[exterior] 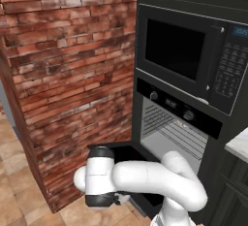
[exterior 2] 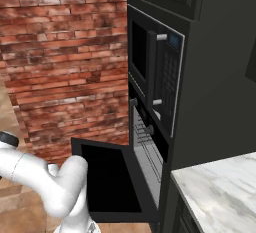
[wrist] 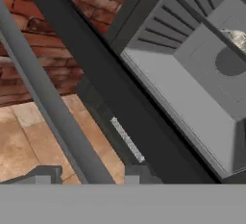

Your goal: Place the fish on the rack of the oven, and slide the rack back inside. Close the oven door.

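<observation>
Oven door [exterior 2: 107, 184] hangs open, dropped flat before the pale cavity. Your gripper [wrist: 86, 175] sits spread wide and empty astride the bar handle [wrist: 45, 107]. Expect a stiff, heavy hinged panel; lift at that bar's middle.

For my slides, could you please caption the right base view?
Oven door hanging open beside brick wall, microwave above.

A rough, matt red brick wall [exterior: 68, 74] is seen beside the oven [exterior: 177, 123], whose black casing looks smooth and faintly glossy. The cavity [wrist: 192, 98] is shown as smooth, matt pale grey metal. The open oven door [exterior 2: 107, 184] is finished in flat black. Veined, polished marble is seen on the counter [exterior 2: 220, 192]. The floor [exterior: 14, 191] is laid in matt tan tiles.
</observation>
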{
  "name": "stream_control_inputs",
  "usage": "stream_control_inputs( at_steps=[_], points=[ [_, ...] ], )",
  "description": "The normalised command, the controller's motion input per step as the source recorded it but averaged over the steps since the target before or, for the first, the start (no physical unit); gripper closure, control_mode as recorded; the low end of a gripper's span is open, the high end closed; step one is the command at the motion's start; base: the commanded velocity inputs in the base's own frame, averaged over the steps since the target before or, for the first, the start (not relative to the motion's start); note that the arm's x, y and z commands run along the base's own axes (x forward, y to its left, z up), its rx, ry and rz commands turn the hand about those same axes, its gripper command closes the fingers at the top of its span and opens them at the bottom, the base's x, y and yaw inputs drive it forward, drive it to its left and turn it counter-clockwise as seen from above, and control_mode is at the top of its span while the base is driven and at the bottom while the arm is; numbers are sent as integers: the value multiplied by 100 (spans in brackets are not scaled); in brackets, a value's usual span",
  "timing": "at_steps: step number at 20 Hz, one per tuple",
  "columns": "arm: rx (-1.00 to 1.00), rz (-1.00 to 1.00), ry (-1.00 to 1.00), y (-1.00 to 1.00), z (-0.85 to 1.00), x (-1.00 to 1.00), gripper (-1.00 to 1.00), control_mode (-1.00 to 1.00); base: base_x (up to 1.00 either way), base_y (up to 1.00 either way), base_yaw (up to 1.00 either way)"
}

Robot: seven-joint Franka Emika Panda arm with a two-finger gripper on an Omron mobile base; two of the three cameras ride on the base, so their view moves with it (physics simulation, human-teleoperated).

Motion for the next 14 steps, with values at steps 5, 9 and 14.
stream_control_inputs(
  at_steps=[5,9,14],
  points=[
    [-100,-36,-84,63,0,0,-100,-100,0,0,0],
    [-100,-34,-86,67,0,0,-100,-100,0,0,0],
    [-100,-29,-88,74,0,0,-100,-100,0,0,0]
  ],
)
